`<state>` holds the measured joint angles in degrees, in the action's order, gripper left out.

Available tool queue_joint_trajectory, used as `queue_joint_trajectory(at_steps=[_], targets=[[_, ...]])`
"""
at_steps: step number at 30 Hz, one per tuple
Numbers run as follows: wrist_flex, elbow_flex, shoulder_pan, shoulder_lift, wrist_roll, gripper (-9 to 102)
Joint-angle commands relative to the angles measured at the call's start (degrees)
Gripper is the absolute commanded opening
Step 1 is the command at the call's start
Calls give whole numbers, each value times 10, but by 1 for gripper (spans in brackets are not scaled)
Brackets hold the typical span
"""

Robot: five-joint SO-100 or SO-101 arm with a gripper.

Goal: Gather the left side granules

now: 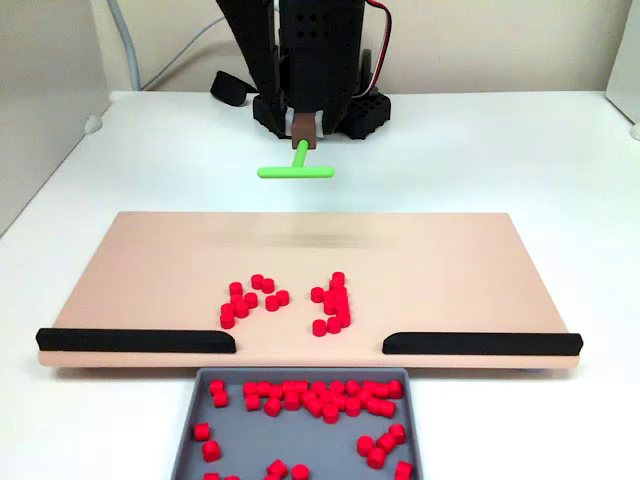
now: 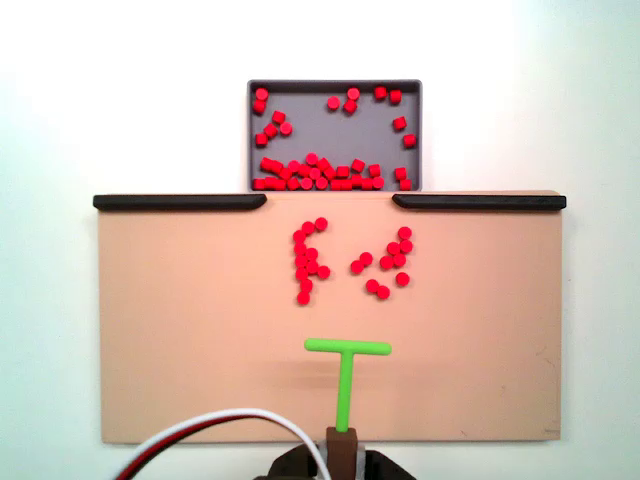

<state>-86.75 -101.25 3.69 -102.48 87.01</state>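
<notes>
The hand [image 1: 301, 140] pinches the stem of a smooth green T-shaped stick [image 1: 296, 170] held above the flat tan board [image 1: 150, 260]. The granules [image 1: 251, 298], glossy red cylinders, lie loosely clustered on the board's middle, left of a tighter cluster [image 1: 333, 304]. A grey tray [image 1: 200, 400] holds more.

- The place looked like a lab or test bench set up for robot trials, not a home.
- A plain white table [image 1: 520, 150] carried a purpose-made tan board [image 1: 150, 260] with black end rails [image 1: 135, 341].
- A grey tray [image 2: 335, 95] held identical red pellets [image 2: 315, 172].
- Bare pale walls [image 1: 50, 50] and loose cables [image 1: 170, 60] stood behind.
</notes>
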Motion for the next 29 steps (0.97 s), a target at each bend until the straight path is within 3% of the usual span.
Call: queue_joint_trajectory(at_steps=[1, 29], targets=[[0, 4, -4, -10, 5, 0], [1, 4, -6, -31, 35, 0]])
